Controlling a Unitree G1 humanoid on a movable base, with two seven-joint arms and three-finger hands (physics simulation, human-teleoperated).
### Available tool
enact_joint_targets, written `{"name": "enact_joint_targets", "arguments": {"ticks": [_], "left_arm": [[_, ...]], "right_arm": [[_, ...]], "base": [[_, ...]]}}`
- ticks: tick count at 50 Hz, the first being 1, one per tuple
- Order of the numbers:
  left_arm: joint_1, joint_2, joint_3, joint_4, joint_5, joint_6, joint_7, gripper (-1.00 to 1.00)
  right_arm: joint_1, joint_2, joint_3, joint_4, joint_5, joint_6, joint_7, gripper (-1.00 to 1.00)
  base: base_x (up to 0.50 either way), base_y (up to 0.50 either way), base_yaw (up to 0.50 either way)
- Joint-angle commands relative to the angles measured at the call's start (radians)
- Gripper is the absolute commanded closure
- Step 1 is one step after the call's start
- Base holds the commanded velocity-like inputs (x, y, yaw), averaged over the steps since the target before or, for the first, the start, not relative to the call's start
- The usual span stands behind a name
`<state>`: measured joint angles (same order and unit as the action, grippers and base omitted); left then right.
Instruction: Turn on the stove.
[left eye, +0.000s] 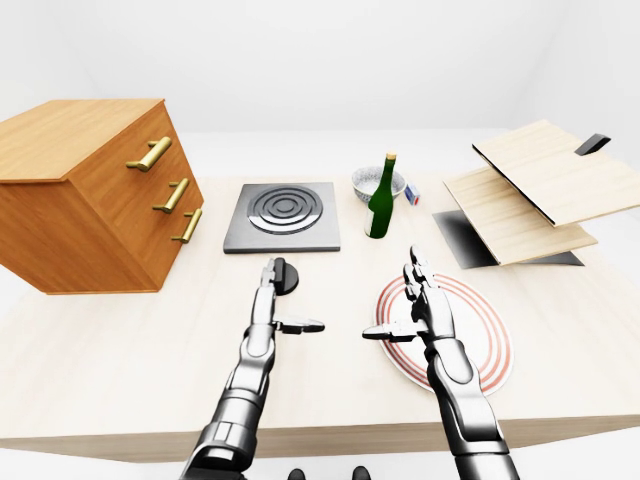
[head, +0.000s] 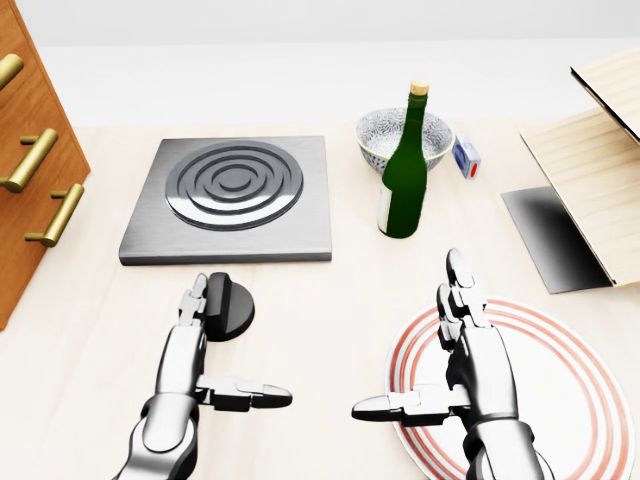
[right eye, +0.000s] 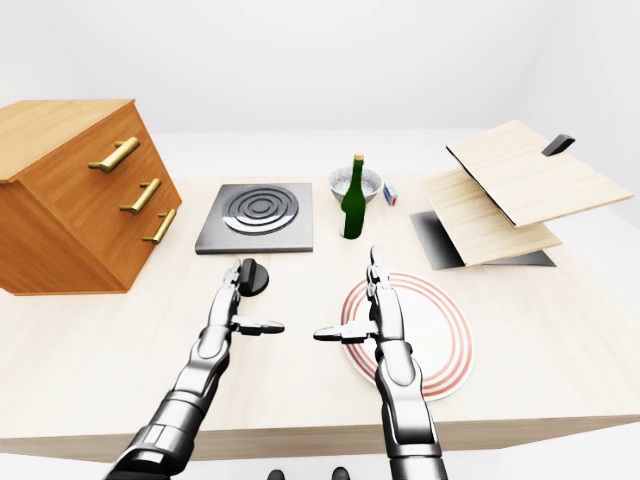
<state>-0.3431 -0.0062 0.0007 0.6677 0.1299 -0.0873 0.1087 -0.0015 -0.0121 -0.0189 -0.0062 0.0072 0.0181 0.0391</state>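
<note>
- Left hand (head: 196, 370) is open, fingertips reaching the black knob (head: 228, 306), thumb spread aside.
- Knob sits on the bench (head: 330, 320) just below the stove plate (head: 232, 197).
- Reaching step; next, fingers must close round the knob and twist.
- Right hand (head: 470, 360) hovers open over the striped plate (head: 570, 400).

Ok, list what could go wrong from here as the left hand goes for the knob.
1. The left hand is open, its fingers only at the knob's left edge; closing now may slip off the knob.
2. The right hand hangs over the plate and could bump it.
</note>
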Motion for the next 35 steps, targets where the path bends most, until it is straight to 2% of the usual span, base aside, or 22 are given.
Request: {"name": "enact_joint_targets", "arguments": {"ticks": [1,9,17,25,28,29,32,35], "left_arm": [[-0.008,-0.041,-0.043,0.035,0.030,0.000,0.002,-1.00],[-0.002,-0.079,-0.075,-0.004,0.062,0.000,0.009,-1.00],[0.018,-0.110,-0.106,-0.052,0.092,0.000,0.009,-1.00],[0.124,-0.173,-0.211,-0.263,0.150,0.000,-0.030,-1.00],[0.134,-0.183,-0.235,-0.306,0.166,0.000,-0.034,-1.00],[0.139,-0.188,-0.243,-0.324,0.167,0.014,-0.038,-1.00],[0.145,-0.193,-0.254,-0.345,0.168,0.031,-0.044,-1.00],[0.160,-0.196,-0.267,-0.378,0.163,0.056,-0.057,-1.00]], "right_arm": [[0.003,0.000,0.001,-0.012,-0.003,0.006,0.001,-1.00],[0.005,-0.001,-0.002,0.003,-0.002,-0.012,0.004,-1.00],[0.008,-0.001,-0.001,-0.009,-0.004,-0.002,0.003,-1.00],[0.006,-0.002,-0.003,-0.007,-0.003,-0.004,0.004,-1.00],[0.005,-0.002,-0.004,-0.003,-0.002,-0.006,0.005,-1.00],[0.006,-0.002,-0.003,-0.013,-0.003,0.003,0.005,-1.00],[0.006,-0.002,-0.003,-0.017,-0.003,0.007,0.005,-1.00],[0.005,-0.002,-0.003,-0.009,-0.004,-0.001,0.006,-1.00]], "base": [[0.00,0.00,0.00],[0.00,0.00,0.00],[0.00,0.00,0.00],[0.00,0.00,0.00],[0.00,0.00,0.00],[0.00,0.00,0.00],[0.00,0.00,0.00],[0.00,0.00,0.00]]}}
